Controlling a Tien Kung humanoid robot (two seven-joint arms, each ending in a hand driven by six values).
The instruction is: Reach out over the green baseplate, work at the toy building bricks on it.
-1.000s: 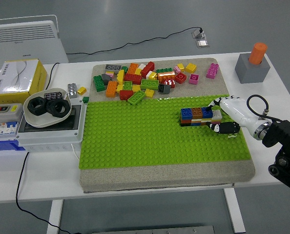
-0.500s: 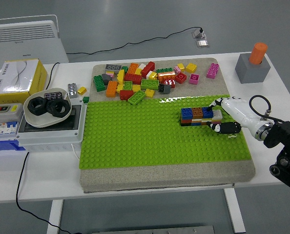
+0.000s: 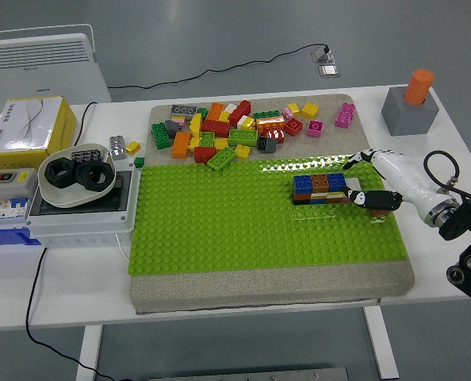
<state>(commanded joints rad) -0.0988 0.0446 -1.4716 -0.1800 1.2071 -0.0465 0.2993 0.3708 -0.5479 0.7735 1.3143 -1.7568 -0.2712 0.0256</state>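
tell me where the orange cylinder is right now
In the head view the orange cylinder stands upright in a grey block at the table's far right corner, beyond the green baseplate and the right hand.

A white panel heater point(image 3: 41, 57) stood beyond the table's far left. On the white table point(image 3: 77, 278), a yellow and white carton point(image 3: 25, 125) sat at the left, near a white bowl point(image 3: 78, 193) holding black nuts point(image 3: 75, 172), which rested on a grey electrical box point(image 3: 77, 218). An orange cylinder point(image 3: 419, 86) stood upright in a grey block point(image 3: 409, 113) at the far right. A black cable point(image 3: 220, 70) ran across the floor.
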